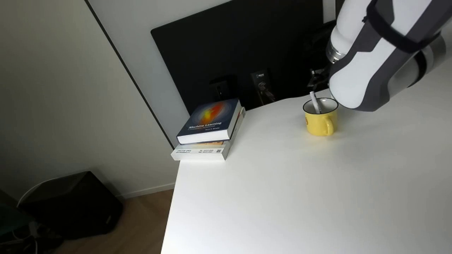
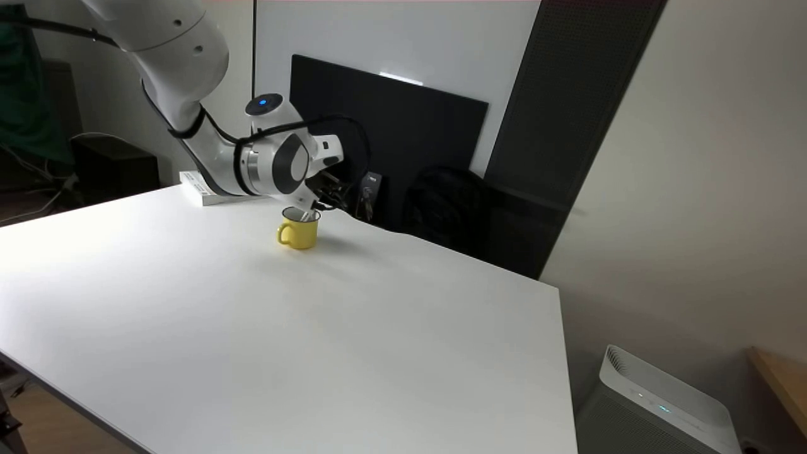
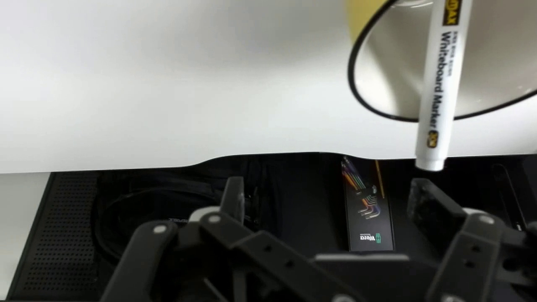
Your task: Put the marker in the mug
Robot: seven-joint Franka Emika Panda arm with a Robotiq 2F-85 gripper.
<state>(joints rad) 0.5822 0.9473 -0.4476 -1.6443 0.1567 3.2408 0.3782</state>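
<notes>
The yellow mug (image 1: 319, 124) stands upright on the white table near its back edge, and it also shows in the exterior view (image 2: 300, 234) and the wrist view (image 3: 388, 79). The white marker (image 1: 315, 102) stands tilted inside the mug, leaning on the rim with its white end sticking out; it also shows in the wrist view (image 3: 440, 84) and, small, in the exterior view (image 2: 307, 216). Its dark cap end is not visible. My gripper (image 3: 329, 201) is open with nothing between its fingers. It is beside the mug, apart from the marker, toward the table's back edge.
Two stacked books (image 1: 212, 120) lie at the table's corner. Behind the back edge (image 2: 403, 234) are a black panel (image 2: 384, 113), a dark Wera box (image 3: 369, 214) and a black backpack (image 2: 444, 202). My forearm (image 1: 367, 70) hangs low close to the mug.
</notes>
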